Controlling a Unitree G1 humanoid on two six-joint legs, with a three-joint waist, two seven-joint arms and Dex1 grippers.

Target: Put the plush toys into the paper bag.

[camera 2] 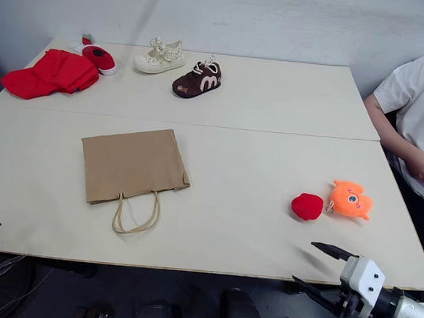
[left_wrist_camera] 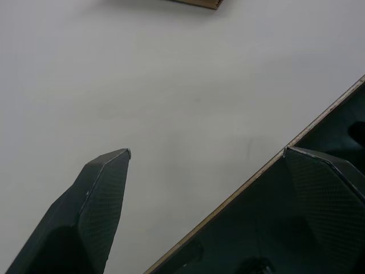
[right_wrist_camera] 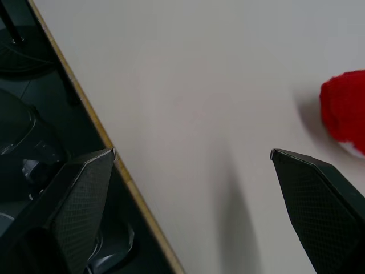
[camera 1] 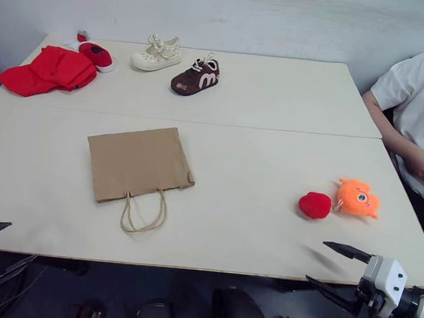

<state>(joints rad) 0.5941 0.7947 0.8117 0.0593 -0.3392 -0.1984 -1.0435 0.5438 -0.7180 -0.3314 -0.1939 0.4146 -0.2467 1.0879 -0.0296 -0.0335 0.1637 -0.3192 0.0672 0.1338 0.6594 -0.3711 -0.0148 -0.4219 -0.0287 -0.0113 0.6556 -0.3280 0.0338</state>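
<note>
The brown paper bag (camera 1: 139, 165) lies flat on the table left of centre, its cord handles (camera 1: 144, 212) pointing toward the near edge. The red plush toy (camera 1: 315, 205) and the orange plush toy (camera 1: 358, 198) sit side by side, touching, at the right of the table. My right gripper (camera 1: 316, 262) hovers open over the near table edge, a short way in front of the red toy (right_wrist_camera: 345, 111), with nothing between its fingers. At the near left edge, well short of the bag, my left gripper (camera 1: 23, 241) is open and empty too. A corner of the bag (left_wrist_camera: 199, 3) shows in the left wrist view.
At the far left lie a red cloth heap (camera 1: 51, 71) and a small red shoe (camera 1: 97, 55). A cream shoe (camera 1: 157, 53) and a brown shoe (camera 1: 196, 78) stand at the back. A person in a white shirt (camera 1: 419, 108) sits at the table's right side, hand near the edge.
</note>
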